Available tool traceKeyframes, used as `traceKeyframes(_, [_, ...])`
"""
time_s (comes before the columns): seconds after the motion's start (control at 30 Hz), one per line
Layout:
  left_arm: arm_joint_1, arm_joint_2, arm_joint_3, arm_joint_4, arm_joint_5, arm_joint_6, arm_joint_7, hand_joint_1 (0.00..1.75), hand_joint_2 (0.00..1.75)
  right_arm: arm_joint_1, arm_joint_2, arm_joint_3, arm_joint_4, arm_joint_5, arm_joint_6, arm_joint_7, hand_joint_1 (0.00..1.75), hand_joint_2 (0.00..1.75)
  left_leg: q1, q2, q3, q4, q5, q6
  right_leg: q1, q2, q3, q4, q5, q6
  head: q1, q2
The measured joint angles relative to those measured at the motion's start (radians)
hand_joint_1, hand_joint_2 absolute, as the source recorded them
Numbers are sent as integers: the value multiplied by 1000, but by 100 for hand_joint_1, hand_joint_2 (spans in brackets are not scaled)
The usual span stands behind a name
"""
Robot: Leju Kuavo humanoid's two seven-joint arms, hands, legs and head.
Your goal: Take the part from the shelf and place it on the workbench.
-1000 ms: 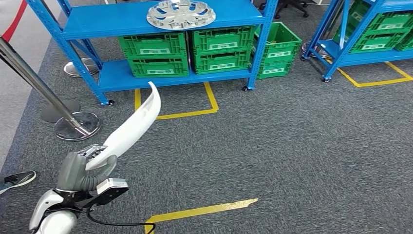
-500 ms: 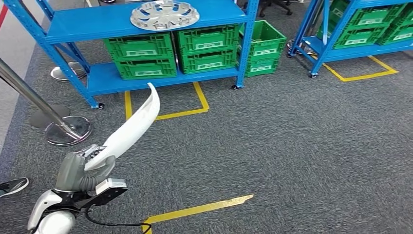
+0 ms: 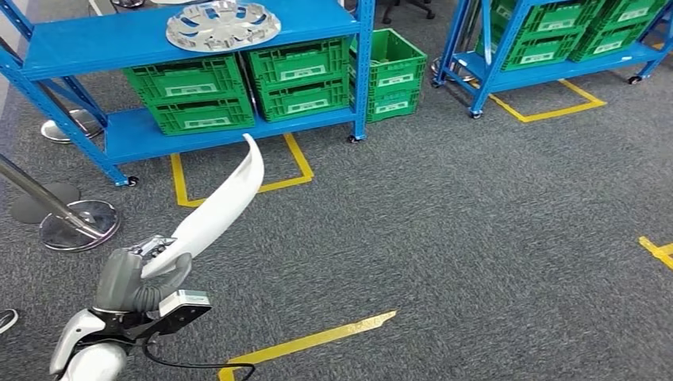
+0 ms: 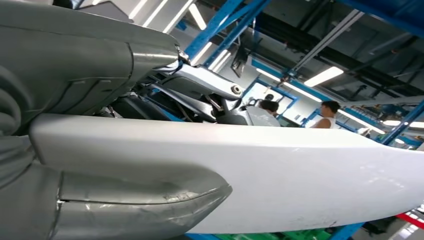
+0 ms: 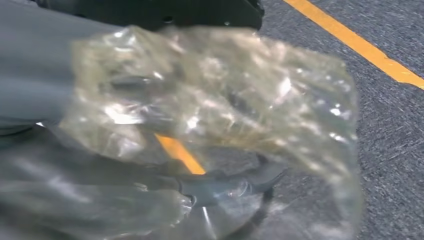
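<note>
Ahead and to the right lies a broad stretch of grey carpet [image 3: 444, 238] with nothing standing on it, only flat yellow tape lines [image 3: 309, 343]. Across the far side stand two blue shelves [image 3: 151, 40], their lower levels packed with green crates [image 3: 198, 99]. At the left, a slanted metal pole on a round base [image 3: 75, 226] stands near the long white part [image 3: 218, 206] that the left robot hand [image 3: 143, 274] holds out toward the shelves.

hubcap [image 3: 223, 25] on shelf [image 3: 95, 41], crates [image 3: 246, 87] beneath
</note>
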Motion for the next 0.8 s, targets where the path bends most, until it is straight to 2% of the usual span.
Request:
traceKeyframes(0.07, [-1, 0, 0, 0, -1, 0, 0, 175, 175, 2, 1, -4, -1, 3, 1, 0, 0, 0, 0, 10, -1, -11, 2, 3, -4, 8, -10, 1, 2, 13, 0, 0])
traceKeyframes(0.13, [-1, 0, 0, 0, -2, 0, 0, 175, 175, 4, 2, -8, -2, 7, 2, -1, 0, 0, 4, 26, 4, -21, 6, 12, -3, -16, -29, 31, -20, 23, 5, 0])
traceKeyframes(0.2, [0, 0, 1, 0, -3, 0, 0, 175, 175, 0, 3, -12, -2, 12, 4, -1, 0, 0, 4, 45, 5, -25, 7, 18, -4, -50, -85, 141, -77, 32, 11, 0])
traceKeyframes(0.23, [0, 0, 2, 0, -3, 0, 0, 175, 175, -2, 3, -13, -2, 14, 5, -1, 0, 0, 3, 54, 4, -24, 6, 20, -6, -56, -120, 210, -105, 36, 13, 0])
traceKeyframes(0.27, [1, 0, 2, 0, -3, 0, 0, 175, 175, -1, 4, -15, -3, 16, 6, -1, 0, 0, 2, 63, 4, -24, 6, 20, -7, -58, -147, 264, -121, 39, 12, 0])
traceKeyframes(0.3, [1, 0, 2, 0, -3, 0, 0, 175, 175, 0, 4, -17, -3, 17, 6, -1, 0, 0, 2, 71, 4, -23, 5, 20, -7, -59, -157, 283, -118, 41, 13, 0])
traceKeyframes(0.33, [1, 0, 2, 0, -3, 0, 0, 175, 175, 1, 4, -19, -3, 19, 6, -1, 0, 0, 1, 78, 5, -23, 4, 20, -7, -61, -146, 261, -95, 41, 13, 0])
traceKeyframes(0.4, [1, 0, 2, 0, -3, 0, 0, 175, 175, 2, 4, -22, -3, 21, 7, -1, 0, 0, 0, 91, 10, -23, 1, 16, -5, -80, -75, 122, -28, 35, 13, 0])
traceKeyframes(0.43, [1, 0, 2, 0, -3, 0, 0, 175, 175, 0, 4, -24, -3, 23, 8, -2, 0, 0, -2, 98, 11, -22, -1, 13, -1, -94, -39, 55, -6, 29, 12, 0])
traceKeyframes(0.47, [1, 0, 3, 0, -3, 0, 0, 175, 175, -3, 4, -26, -3, 24, 9, -2, 0, 0, -4, 104, 12, -21, -3, 9, 2, -104, -14, 11, 5, 23, 12, 0])
traceKeyframes(0.5, [0, 0, 3, 0, -3, 0, 0, 175, 175, -4, 4, -28, -3, 26, 10, -2, 0, 0, -6, 110, 12, -20, -3, 5, 5, -108, -5, -6, 4, 18, 11, 0])
traceKeyframes(0.57, [0, 0, 3, 0, -4, 0, 1, 175, 175, -3, 4, -32, -4, 28, 10, -3, 0, 0, -8, 122, 13, -21, -4, -5, 6, -96, -4, -10, 7, 8, 11, 0])
traceKeyframes(0.63, [-1, 0, 2, 0, -5, 0, 1, 175, 175, -1, 6, -35, -4, 29, 10, -3, 0, 0, -5, 109, 9, -3, -23, -15, 1, -84, -1, -18, 13, -4, 10, 0])
traceKeyframes(0.67, [-1, 0, 3, 0, -6, 0, 1, 175, 175, -1, 7, -36, -4, 30, 10, -3, 0, 0, -3, 94, -6, 33, -48, -20, -2, -78, 1, -23, 17, -9, 8, 0])
traceKeyframes(0.73, [0, 1, 4, 0, -6, 0, 2, 175, 175, -3, 8, -37, -4, 31, 10, -3, 0, 0, 2, 67, -63, 160, -114, -27, -4, -63, 0, -24, 19, -15, 4, 0])
traceKeyframes(0.77, [2, 1, 4, 0, -6, 0, 3, 175, 175, -3, 8, -38, -4, 31, 10, -3, 0, 0, 4, 62, -91, 220, -135, -30, -4, -55, -1, -23, 19, -15, 3, 0])
traceKeyframes(0.8, [3, 1, 5, 0, -6, 0, 3, 175, 175, -3, 8, -38, -4, 31, 10, -3, 0, 0, 6, 60, -109, 254, -137, -32, -4, -47, -1, -22, 18, -15, 3, 0])
